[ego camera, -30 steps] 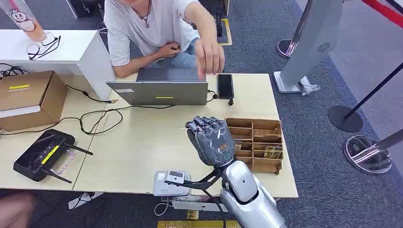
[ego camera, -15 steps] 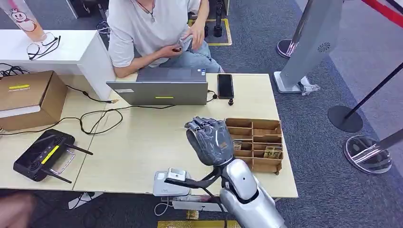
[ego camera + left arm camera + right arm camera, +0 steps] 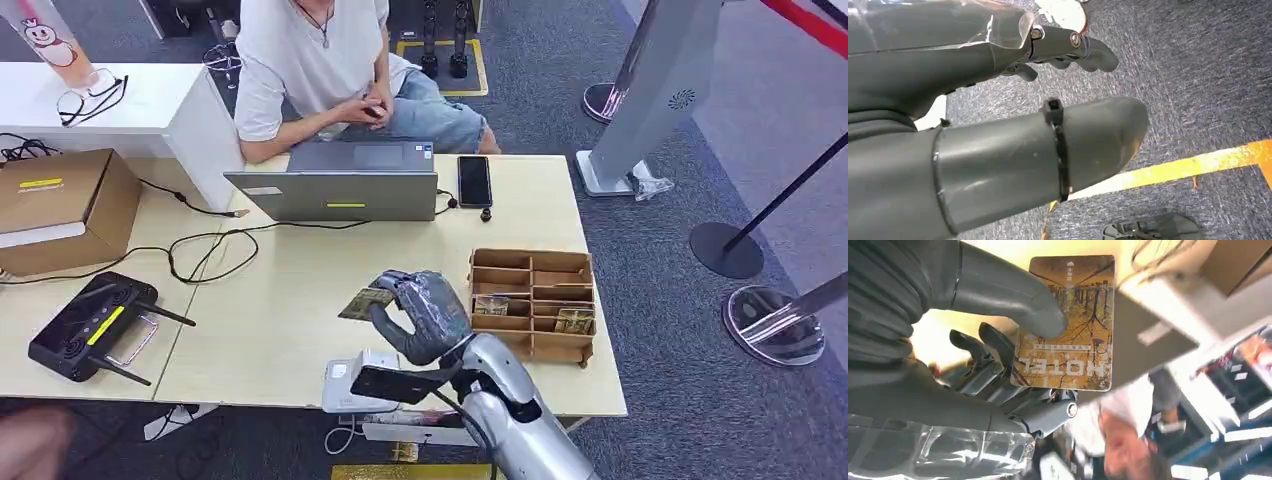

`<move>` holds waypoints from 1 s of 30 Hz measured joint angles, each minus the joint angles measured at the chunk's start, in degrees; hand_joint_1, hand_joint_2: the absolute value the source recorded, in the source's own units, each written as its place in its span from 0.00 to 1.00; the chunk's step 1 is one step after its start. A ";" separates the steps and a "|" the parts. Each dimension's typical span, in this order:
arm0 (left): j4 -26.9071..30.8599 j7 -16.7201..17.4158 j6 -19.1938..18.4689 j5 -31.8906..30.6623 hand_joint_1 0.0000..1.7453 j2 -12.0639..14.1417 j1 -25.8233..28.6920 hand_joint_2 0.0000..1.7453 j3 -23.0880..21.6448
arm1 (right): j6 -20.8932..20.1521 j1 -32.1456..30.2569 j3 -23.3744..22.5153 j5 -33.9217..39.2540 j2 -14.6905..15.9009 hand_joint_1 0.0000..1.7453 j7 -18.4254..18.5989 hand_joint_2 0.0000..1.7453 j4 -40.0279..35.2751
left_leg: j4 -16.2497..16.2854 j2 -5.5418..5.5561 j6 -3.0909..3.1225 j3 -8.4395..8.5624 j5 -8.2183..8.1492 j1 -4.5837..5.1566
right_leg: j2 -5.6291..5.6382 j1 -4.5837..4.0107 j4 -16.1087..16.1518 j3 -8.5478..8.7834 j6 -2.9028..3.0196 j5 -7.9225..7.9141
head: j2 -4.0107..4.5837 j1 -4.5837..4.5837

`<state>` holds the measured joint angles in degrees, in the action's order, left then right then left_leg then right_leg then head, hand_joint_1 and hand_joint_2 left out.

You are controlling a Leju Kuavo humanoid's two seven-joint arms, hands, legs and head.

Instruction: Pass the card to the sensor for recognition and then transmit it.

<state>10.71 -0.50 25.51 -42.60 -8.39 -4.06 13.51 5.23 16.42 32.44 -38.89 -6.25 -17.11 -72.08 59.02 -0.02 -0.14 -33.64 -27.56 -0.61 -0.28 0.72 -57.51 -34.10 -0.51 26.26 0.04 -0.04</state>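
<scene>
The right robot hand point(image 3: 425, 315) pinches the hotel card point(image 3: 1068, 322) above the tabletop point(image 3: 300, 290) — the left robot hand point(image 3: 998, 125) hangs empty, fingers apart.

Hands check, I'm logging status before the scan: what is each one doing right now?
Left hand: holds nothing, fingers apart.
Right hand: pinching the brown hotel card.

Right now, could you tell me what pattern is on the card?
The card shows golden-brown trees with white "HOTEL" lettering, clearest in the right wrist view.
</scene>
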 joint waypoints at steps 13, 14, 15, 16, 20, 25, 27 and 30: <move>0.00 1.18 -1.09 -1.62 0.00 0.00 -0.62 0.00 0.00 | -13.51 1.04 0.09 13.73 0.00 1.00 2.14 1.00 5.79 | 0.00 0.00 0.00 0.00 0.00 0.00 | 0.00 0.00 0.00 0.00 0.01 -0.01 | 0.00 0.00; 0.00 1.22 -1.16 -1.77 0.00 0.00 -0.70 0.00 0.00 | -13.99 1.20 0.09 14.39 0.00 1.00 2.27 1.00 6.31 | 0.00 0.00 0.00 0.00 0.01 0.00 | 0.00 0.00 0.00 0.00 0.01 -0.01 | 0.00 0.00; 0.00 1.42 -1.27 -1.82 0.00 0.00 -0.79 0.00 0.00 | -14.50 1.39 0.09 15.03 0.00 1.00 2.47 1.00 6.93 | 0.00 0.00 0.00 0.00 0.01 0.00 | 0.00 0.00 0.00 0.00 0.01 -0.01 | 0.00 0.00; 0.00 1.57 -1.27 -1.90 0.00 0.00 -0.88 0.00 0.00 | -14.81 1.51 0.13 15.47 0.00 1.00 2.67 1.00 7.48 | 0.00 0.00 0.01 0.00 0.01 0.00 | 0.00 0.00 0.00 0.00 0.01 -0.01 | 0.00 0.00; 0.00 1.73 -1.51 -2.34 0.00 0.00 -1.21 0.00 0.00 | -16.25 2.02 0.26 17.06 0.00 1.00 3.58 1.00 9.62 | 0.00 0.00 0.03 0.00 0.02 0.00 | 0.00 0.00 0.00 0.00 0.01 -0.01 | 0.00 -0.02; 0.00 1.88 -1.75 -2.51 0.00 -0.02 -1.41 0.00 0.00 | -17.12 2.59 0.63 17.76 0.00 1.00 4.52 1.00 12.41 | 0.00 0.00 0.03 0.00 0.02 0.00 | 0.00 0.00 0.00 0.00 0.01 -0.01 | 0.00 -0.02; 0.00 1.88 -1.75 -2.56 0.00 -0.02 -1.47 0.00 0.00 | -17.39 2.75 0.83 17.78 0.00 1.00 4.79 1.00 13.38 | 0.00 0.00 0.03 0.00 0.02 0.00 | -0.01 0.00 0.00 0.00 0.01 -0.01 | 0.00 0.00; 0.00 2.05 -1.75 -2.76 0.00 -0.02 -1.52 0.00 0.00 | -17.71 3.23 1.53 17.82 0.00 1.00 5.68 1.00 15.01 | 0.00 0.00 0.03 0.00 0.02 0.00 | 0.00 0.00 0.00 0.00 0.01 -0.01 | 0.00 0.00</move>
<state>10.71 1.55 23.76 -45.35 -8.41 -5.58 13.51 -12.48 19.65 33.96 -21.07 -6.25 -11.43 -57.07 59.02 -0.02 -0.11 -33.64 -27.53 -0.61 -0.28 0.72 -57.51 -34.10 -0.50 26.25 0.04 -0.04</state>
